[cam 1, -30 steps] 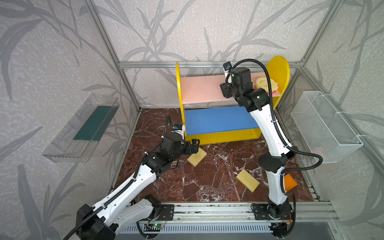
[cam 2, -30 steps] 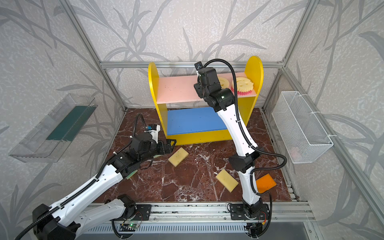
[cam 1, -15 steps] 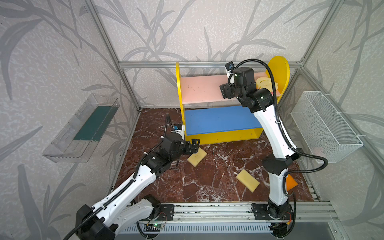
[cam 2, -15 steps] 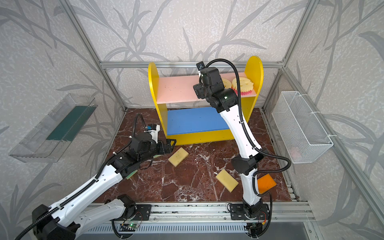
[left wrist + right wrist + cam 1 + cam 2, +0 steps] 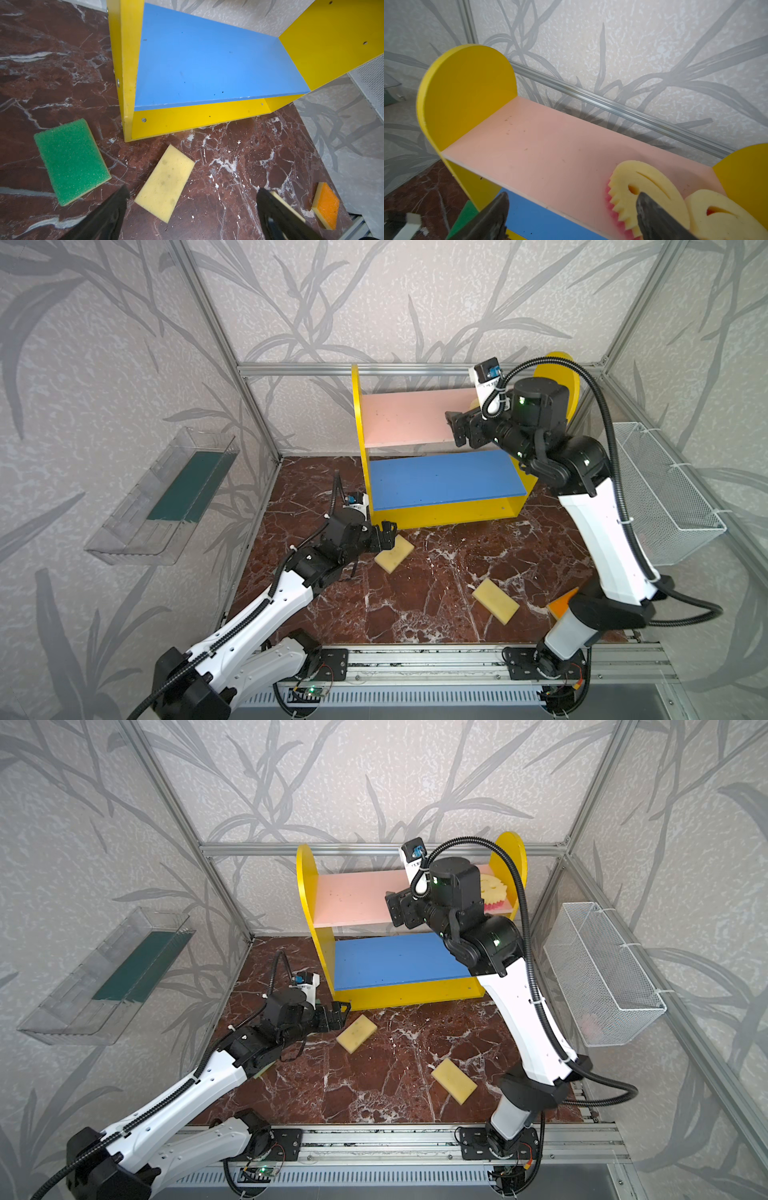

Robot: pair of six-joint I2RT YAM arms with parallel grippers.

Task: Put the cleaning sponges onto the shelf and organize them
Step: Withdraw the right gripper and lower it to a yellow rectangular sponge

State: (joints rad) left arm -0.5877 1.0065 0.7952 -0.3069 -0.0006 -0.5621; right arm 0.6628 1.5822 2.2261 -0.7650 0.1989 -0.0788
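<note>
Listing from the left wall across.

Clear tray (image 5: 166, 497): wall-mounted, not the target.

Left gripper (image 5: 386, 536): well above the marble floor (image 5: 436, 572), jaws wide, nothing between them.

Green sponge (image 5: 71, 161): flat on the floor, off to one side of the left jaws, mostly hidden under that arm in both top views.

Pale yellow sponge (image 5: 395, 553): flat on the floor just ahead of the left fingertips, near the shelf's front corner. Its long axis runs diagonally to the line between the jaws, so closing across its short side probably calls for a wrist turn. The left arm is plainly the nearer.

Shelf (image 5: 444, 514): blue lower board (image 5: 440, 479) bare; pink upper board (image 5: 399, 418) bare on its left part.

Second pale yellow sponge (image 5: 495, 600): flat on the floor, well apart from both grippers.

Right gripper (image 5: 454, 429): raised at the pink board's front edge, jaws wide and empty.

Two smiley sponges (image 5: 643, 187): on the pink board's right end by the side panel, close together; whether touching, cannot tell.

Orange sponge (image 5: 561, 601): on the floor by the right arm's base, partly hidden.

Wire basket (image 5: 665, 489): right wall.
</note>
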